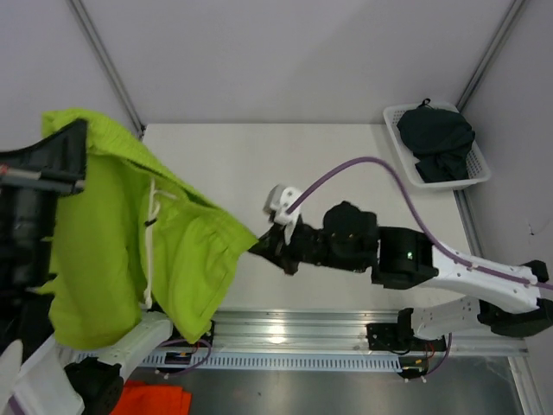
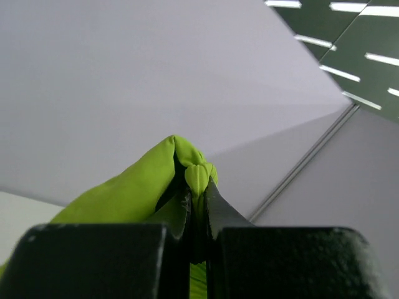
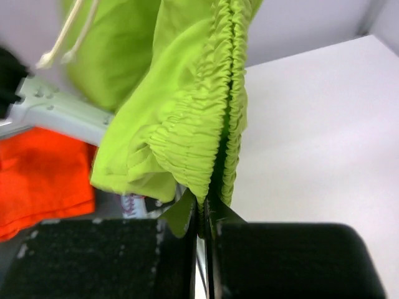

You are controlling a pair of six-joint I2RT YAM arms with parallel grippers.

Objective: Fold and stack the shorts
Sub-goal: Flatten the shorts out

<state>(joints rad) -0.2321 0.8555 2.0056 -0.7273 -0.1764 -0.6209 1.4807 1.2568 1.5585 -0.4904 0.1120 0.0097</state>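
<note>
- Top external: shows the bright lime green fabric shorts point(image 1: 130, 251) lifted off the white table point(image 1: 346, 173), hanging spread over its left edge and near-left corner.
- Puts the left gripper point(image 1: 79, 138) high by the far-left corner and the right gripper point(image 1: 263, 242) out over the table, one at each end of the cloth. Reads as a hold meant to stretch the garment flat before laying it down to fold.
- Leaves the dark navy-charcoal shorts point(image 1: 441, 143) bunched in the white slotted plastic basket point(image 1: 480, 171) at the far-right corner, with an orange cloth point(image 1: 151, 399) beyond the near edge.
- Does not settle from here how tightly either jaw pair grips.
- Left wrist: supplies that missing detail, with fingers pinched hard on a small green fold. Faces mostly grey wall panels point(image 2: 124, 75), so says little of the table.
- Right wrist: shows jaws clamped on the gathered elastic waistband, its ruching too fine for the top view. Adds a close look at the white drawstring point(image 3: 68, 37) dangling.
</note>
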